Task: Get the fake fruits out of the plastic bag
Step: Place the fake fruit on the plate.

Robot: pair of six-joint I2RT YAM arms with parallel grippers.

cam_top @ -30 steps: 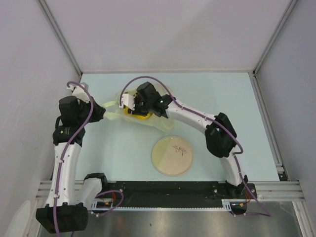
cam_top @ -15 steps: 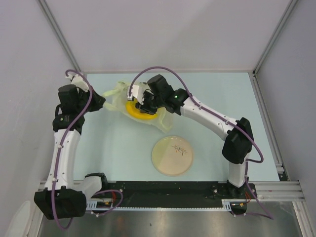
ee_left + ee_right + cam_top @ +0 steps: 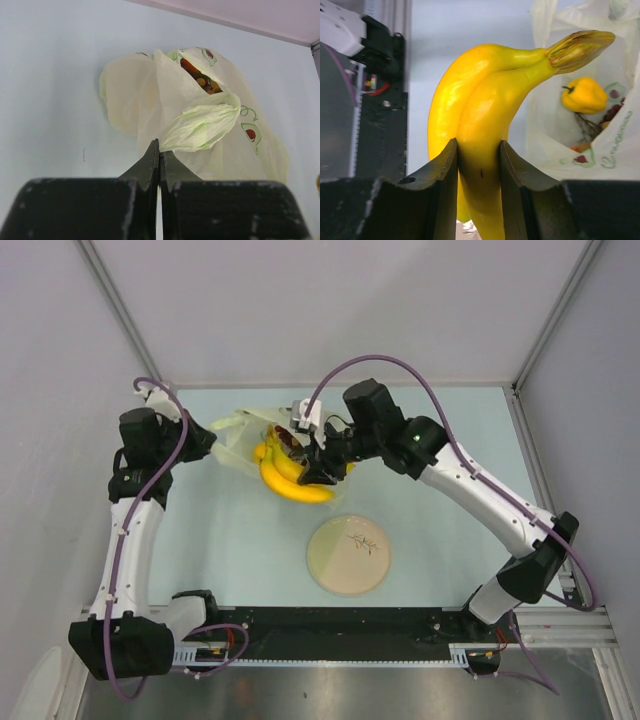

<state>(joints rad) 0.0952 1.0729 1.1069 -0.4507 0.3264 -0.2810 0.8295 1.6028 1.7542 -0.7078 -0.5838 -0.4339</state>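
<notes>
**Bananas in my right hand, bag pinched in my left**

Nearest my bases, in the lower centre of the overhead view, the round cream plate [image 3: 348, 555] lies flat on the pale table [image 3: 450, 430] with nothing on it.

Just above the plate in that view is my right hand [image 3: 479, 150]. Its two fingers are clamped on the banana bunch [image 3: 485, 100], one finger on each side of the lower part of the fruit. In my right wrist view the bunch fills the centre of the frame and curves up to a brownish-green stem at the upper right. It is outside the plastic bag [image 3: 150, 95], close by the bag's open mouth and between the bag and the plate.

My left hand [image 3: 159, 150] is at the left of the overhead view. Its fingers are pressed together at the bottom centre of my left wrist view — a crumpled pale green fold of the bag meets their tips, and I hold the thin film there.

The bag sits between my two hands, crinkled, with its mouth facing my right hand. Inside it, at the right of the right wrist view, a yellow pepper [image 3: 583, 95] lies against the film, and a dark grape bunch [image 3: 612, 112] shows just below it. From the left wrist, small red and orange pieces show through the gap at the top of the bag — I cannot tell which fruits they are.
</notes>
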